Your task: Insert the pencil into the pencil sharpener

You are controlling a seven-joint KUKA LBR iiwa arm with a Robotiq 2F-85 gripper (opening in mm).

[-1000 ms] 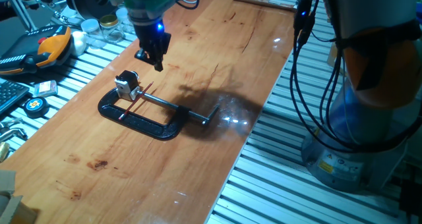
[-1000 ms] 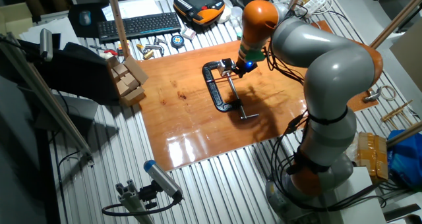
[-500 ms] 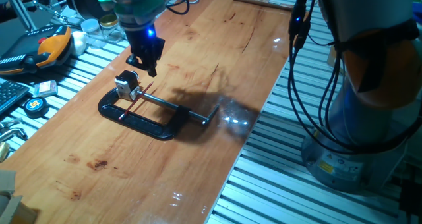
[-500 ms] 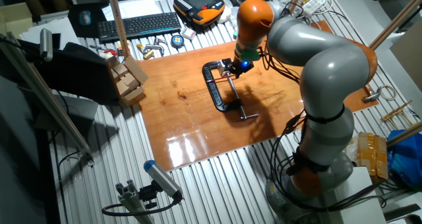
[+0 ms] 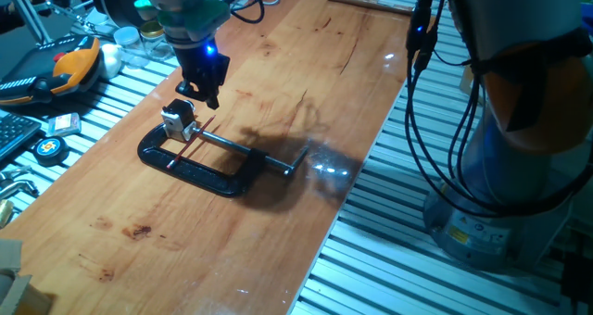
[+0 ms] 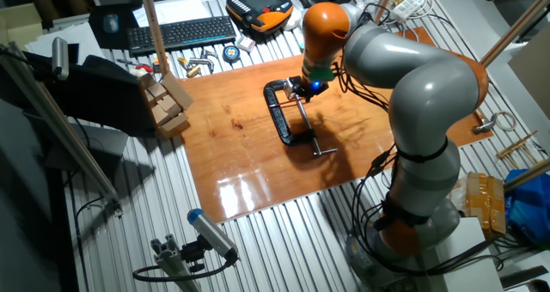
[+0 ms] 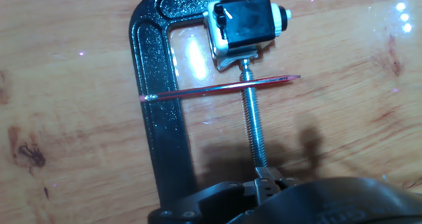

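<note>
Pencil sharpener (image 7: pixel 245 23) and pencil (image 7: pixel 224 87) lie on a wooden worktop (image 5: pixel 278 120), both directly below the pincer (image 5: pixel 206 88).

1. Worktop: a long wooden board. It carries the clamp and both task items.
2. Arm: grey and orange. It reaches over the worktop and holds the pincer above the clamp's jaw end.
3. Clamp (image 7: pixel 161 99): a black C-clamp lying flat. Its silver screw rod (image 7: pixel 252 122) runs from the sharpener toward the pincer in the hand view.
4. Pincer: it hangs above the sharpener, apart from it, and holds nothing. Its fingers are closed together.
5. Sharpener: a silver-white block with a black top part, seated between the clamp's jaw and the rod's end.
6. Pencil: a thin red stick, resting across the clamp's spine and the screw rod, just beside the sharpener and outside it.
</note>
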